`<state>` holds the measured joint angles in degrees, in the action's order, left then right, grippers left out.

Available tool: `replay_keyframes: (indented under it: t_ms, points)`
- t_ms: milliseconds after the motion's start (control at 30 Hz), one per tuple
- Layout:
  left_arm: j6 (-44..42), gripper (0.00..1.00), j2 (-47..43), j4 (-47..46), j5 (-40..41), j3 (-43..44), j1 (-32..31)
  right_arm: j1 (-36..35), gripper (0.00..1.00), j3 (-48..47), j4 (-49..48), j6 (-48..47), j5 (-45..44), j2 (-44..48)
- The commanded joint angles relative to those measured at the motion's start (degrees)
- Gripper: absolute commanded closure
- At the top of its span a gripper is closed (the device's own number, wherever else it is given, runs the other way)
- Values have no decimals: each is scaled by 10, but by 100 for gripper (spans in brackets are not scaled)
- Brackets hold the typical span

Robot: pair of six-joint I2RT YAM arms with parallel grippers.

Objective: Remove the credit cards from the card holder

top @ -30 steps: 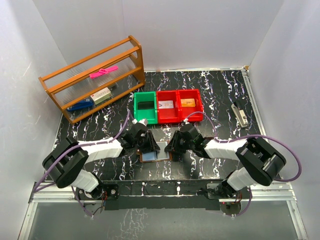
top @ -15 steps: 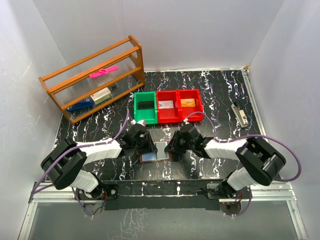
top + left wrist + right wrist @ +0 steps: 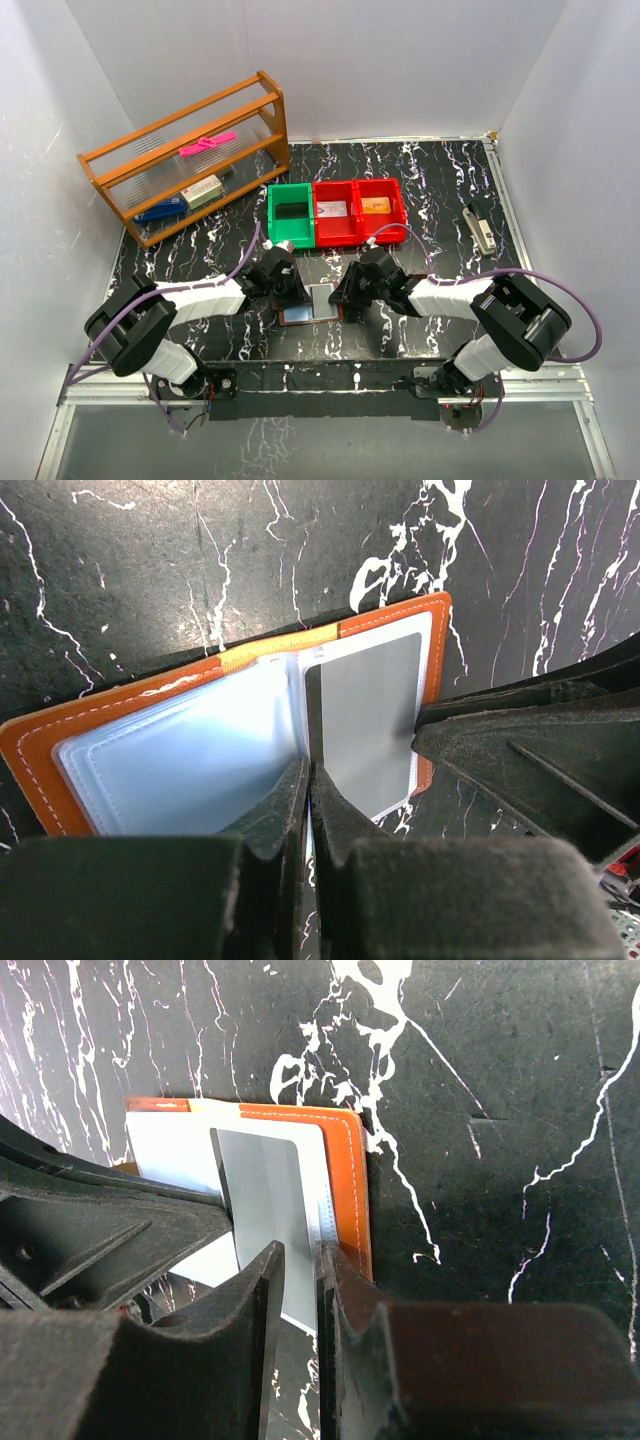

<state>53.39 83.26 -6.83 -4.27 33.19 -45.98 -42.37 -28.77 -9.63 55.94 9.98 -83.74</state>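
The card holder [image 3: 298, 319] lies open on the table between my two grippers; its orange-brown rim [image 3: 120, 708] frames pale blue sleeves. A silver-grey credit card [image 3: 365, 720] lies flat in its right half, also in the right wrist view [image 3: 262, 1185] and the top view [image 3: 322, 298]. My left gripper [image 3: 308, 780] is shut on the card's near edge. My right gripper [image 3: 300, 1260] is part open, with a narrow gap, on the holder's right rim [image 3: 345, 1180]. From above, the left gripper [image 3: 300, 290] and right gripper [image 3: 343, 292] flank the holder.
A green bin [image 3: 292, 228] and two red bins [image 3: 357, 232] stand just behind the holder; the red ones hold a pale card [image 3: 335, 208] and an orange card [image 3: 375, 205]. A wooden rack [image 3: 185, 160] is at back left, a small stapler-like object [image 3: 481, 228] at right.
The pale blue surface still shows at the holder's left, and the grey card still lies flat in the right half. The left gripper shifted slightly. The right arm has not moved.
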Motion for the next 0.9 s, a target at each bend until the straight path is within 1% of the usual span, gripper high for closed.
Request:
replay_keyframes:
  t_ms: [0, 267, 400, 467, 600, 700, 867]
  points:
    - [-25, 100, -10, 52, 24, 23, -3, -3, 81, 1, 48, -6, -27, -11]
    - [-19, 100, -33, 49, 24, 1, -3, -3, 75, -10, 69, -15, -37, -1]
    - [-19, 100, -40, 51, 26, 0, -3, -3, 75, -24, 72, -32, -22, 9]
    - [-19, 100, -43, 49, 26, 1, -3, -3, 74, -39, 88, -40, -25, 17]
    - [-18, 88, -54, 40, 26, 2, -3, -3, 73, -68, 128, -61, -60, 44]
    - [-19, 80, -68, 38, 25, 5, -3, -3, 74, -81, 120, -69, -40, 53]
    - [-21, 76, -70, 36, 25, 8, -3, -3, 74, -88, 106, -69, -17, 35]
